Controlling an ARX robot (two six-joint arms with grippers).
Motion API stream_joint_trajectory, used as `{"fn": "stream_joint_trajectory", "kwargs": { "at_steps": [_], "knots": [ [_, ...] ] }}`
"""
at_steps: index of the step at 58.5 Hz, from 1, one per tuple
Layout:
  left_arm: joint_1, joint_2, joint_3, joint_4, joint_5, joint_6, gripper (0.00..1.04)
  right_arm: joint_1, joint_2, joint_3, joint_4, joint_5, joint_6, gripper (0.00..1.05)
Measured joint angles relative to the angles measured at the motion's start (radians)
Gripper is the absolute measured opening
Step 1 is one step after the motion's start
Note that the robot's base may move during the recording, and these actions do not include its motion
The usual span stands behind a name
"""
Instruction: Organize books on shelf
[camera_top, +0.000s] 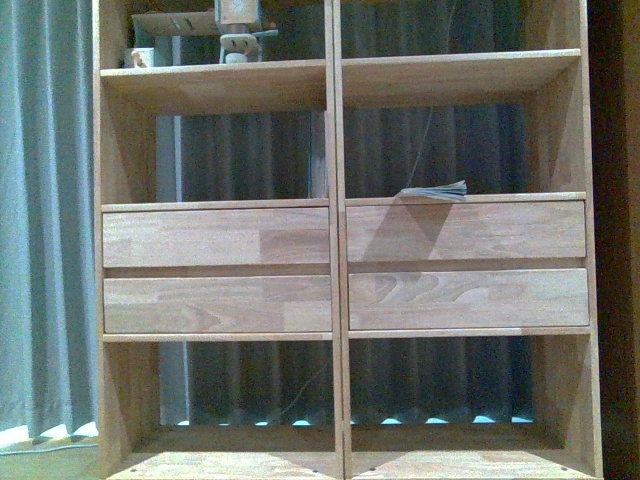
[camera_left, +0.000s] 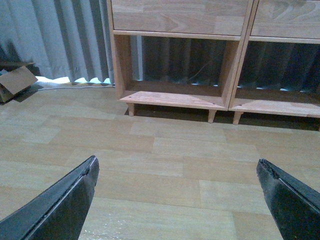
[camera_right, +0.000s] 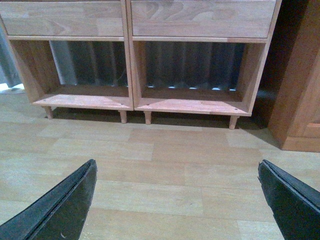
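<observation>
One greyish book (camera_top: 437, 191) flat atop right drawers (camera_top: 465, 230); light-wood shelf (camera_top: 215, 85); both jaws wide apart, empty.

Light grained-wood shelf (camera_top: 215, 88), greyish-paged book (camera_top: 437, 190), grey-blue curtain (camera_top: 45, 200), pale beige plank-patterned floor (camera_left: 165, 165).

left gripper (camera_left: 176, 161), jaws apart, faces shelf (camera_left: 175, 98) over floor (camera_left: 100, 131).

Front camera: close, square to bookcase (camera_top: 336, 250) drawers (camera_top: 215, 237). Both wrist cameras: farther back, angled down, sharing its bottom compartments (camera_left: 175, 97).
</observation>
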Motion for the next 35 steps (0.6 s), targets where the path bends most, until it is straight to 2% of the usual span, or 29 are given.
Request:
{"fn": "stream_joint_trajectory", "kwargs": {
  "at_steps": [35],
  "knots": [
    [0.0,0.0,0.0,0.0,0.0,0.0,0.97,0.0,0.0,0.0,0.0,0.0,0.0,0.98]
  ]
}}
